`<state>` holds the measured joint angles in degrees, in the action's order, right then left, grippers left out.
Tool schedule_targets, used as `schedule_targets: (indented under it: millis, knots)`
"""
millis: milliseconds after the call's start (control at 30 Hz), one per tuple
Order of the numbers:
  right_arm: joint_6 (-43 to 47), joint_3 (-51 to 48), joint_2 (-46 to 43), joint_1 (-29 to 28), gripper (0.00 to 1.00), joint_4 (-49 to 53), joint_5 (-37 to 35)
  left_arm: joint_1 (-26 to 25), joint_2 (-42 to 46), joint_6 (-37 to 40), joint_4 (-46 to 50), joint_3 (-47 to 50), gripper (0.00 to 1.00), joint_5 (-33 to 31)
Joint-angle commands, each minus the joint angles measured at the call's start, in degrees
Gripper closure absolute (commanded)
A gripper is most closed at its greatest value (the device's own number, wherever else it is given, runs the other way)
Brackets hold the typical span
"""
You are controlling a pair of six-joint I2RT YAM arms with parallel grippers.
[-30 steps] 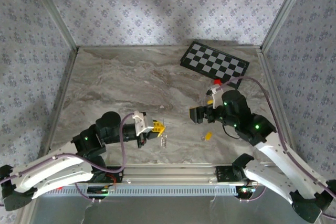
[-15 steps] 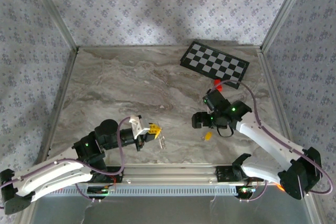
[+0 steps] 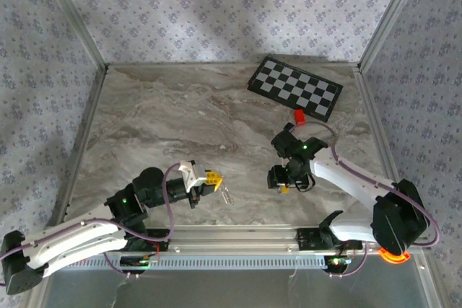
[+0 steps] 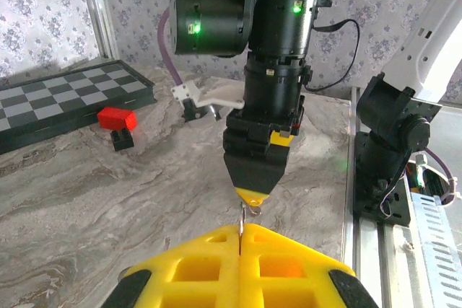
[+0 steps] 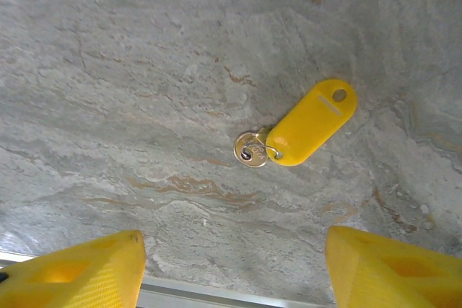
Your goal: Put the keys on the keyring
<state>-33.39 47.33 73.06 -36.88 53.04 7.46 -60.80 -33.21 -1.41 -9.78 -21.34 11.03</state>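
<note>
My left gripper (image 3: 211,178) is shut on the keyring (image 3: 227,194), a thin silver loop that sticks out past its yellow fingertips. In the left wrist view the keyring (image 4: 240,214) shows edge-on, pinched at the gripper (image 4: 240,232). A small silvery key (image 5: 250,149) on a yellow tag (image 5: 312,122) lies flat on the marble table. My right gripper (image 3: 284,178) points straight down over it; its yellow fingers (image 5: 72,268) stand wide apart with nothing between them. From the left wrist, the right gripper (image 4: 253,189) hangs just beyond the keyring.
A checkerboard (image 3: 294,89) lies at the back right, with a red block (image 3: 299,115) in front of it and a black block (image 4: 123,139) beside that. A metal rail (image 3: 238,236) runs along the near edge. Patterned walls enclose the table.
My right arm has moved toward the near edge, coming down over the yellow-tagged key, and its fingers have narrowed. My left arm has lowered slightly, still gripping the keyring.
</note>
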Motion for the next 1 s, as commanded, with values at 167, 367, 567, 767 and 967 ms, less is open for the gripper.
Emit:
schedule_targets:
  millis: [167, 367, 567, 767, 967]
  knots:
    - [5.04, -0.59, 4.65, -0.11, 0.36, -2.53, -1.22, -0.11, -1.28, -1.84, -5.75, 0.28, 1.00, 1.31]
    - [5.53, -0.64, 7.27, -0.38, 0.36, -4.45, -3.52, -0.12, -0.99, -2.46, -7.24, 1.08, 1.00, 1.86]
    - [6.38, -0.40, 10.40, -0.38, 0.37, -6.58, -3.60, -0.03, -1.14, -2.55, -8.11, 1.74, 1.00, 0.98]
    - [6.87, -0.17, 12.06, -0.51, 0.43, -6.44, -3.01, 0.28, -1.51, -2.79, -8.23, 1.83, 1.00, 0.53]
    - [5.75, -0.88, 12.38, -1.86, 0.48, -6.13, -2.62, 0.33, -1.64, -3.22, -9.20, 2.14, 1.00, 0.62]
